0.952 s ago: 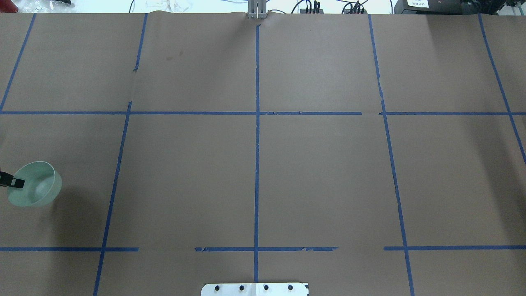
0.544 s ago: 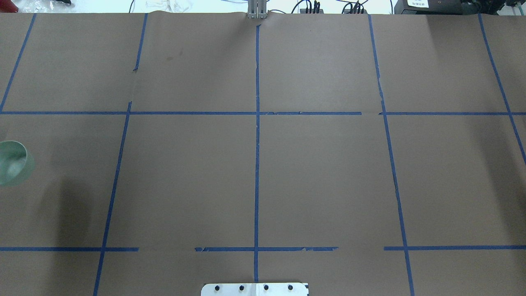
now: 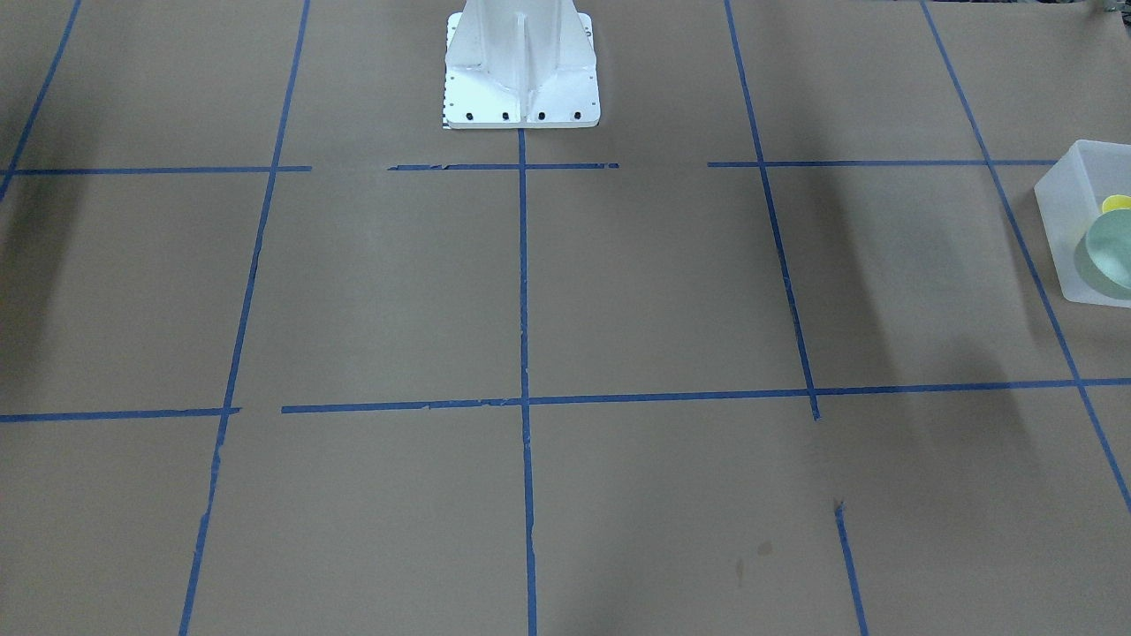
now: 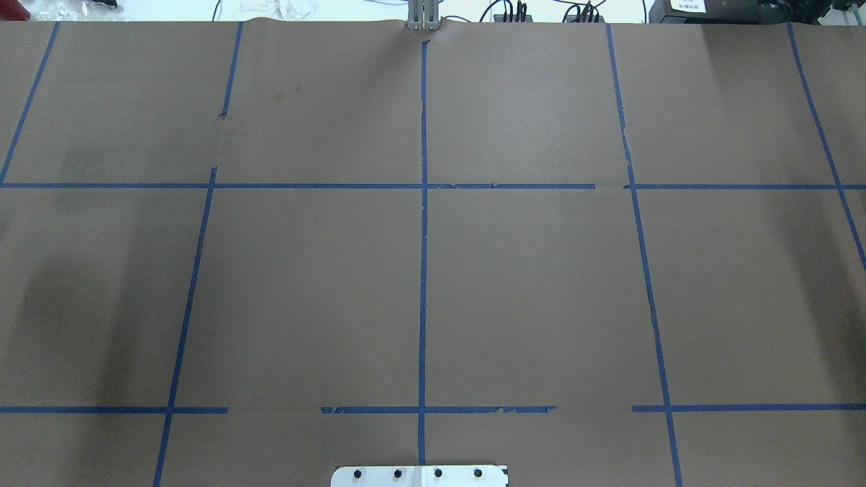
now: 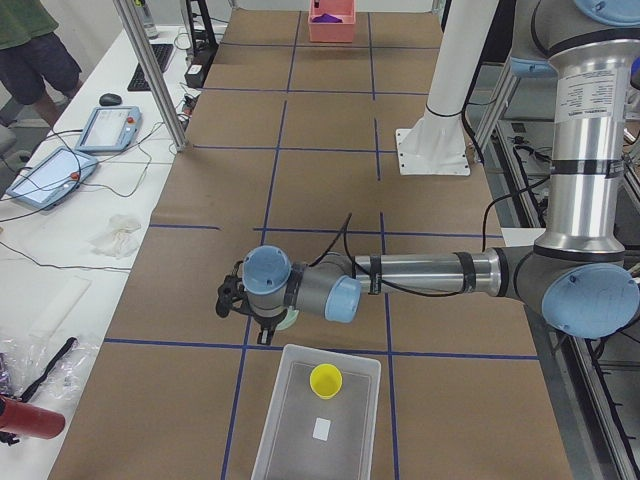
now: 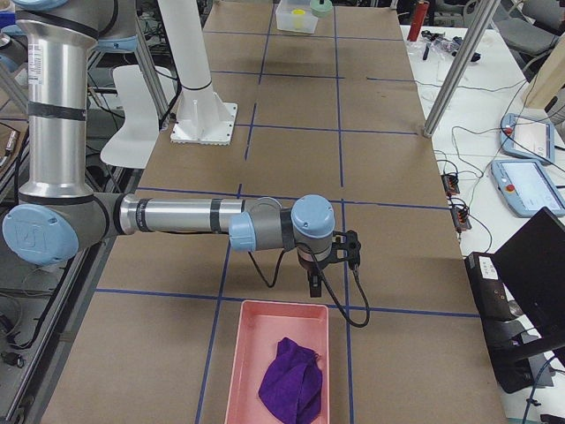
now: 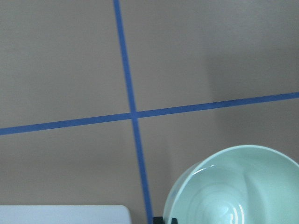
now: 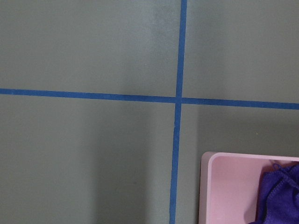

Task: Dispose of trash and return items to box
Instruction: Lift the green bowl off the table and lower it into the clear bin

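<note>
Bowl (image 7: 233, 186) pinched at rim by left claw (image 5: 268, 328), tilted, lifted off table (image 4: 304, 270), just beside short end of box (image 5: 290, 420). Cup (image 5: 325, 381) upright inside box, near that end. Right claw (image 6: 316, 281) hanging above table near pink tray (image 6: 243, 371) holding purple cloth (image 6: 291, 380); wide or narrow, cannot tell.

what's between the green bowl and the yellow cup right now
Only the box, by its far wall. In the exterior left view the bowl hangs just beyond that wall and the cup stands inside it.
</note>
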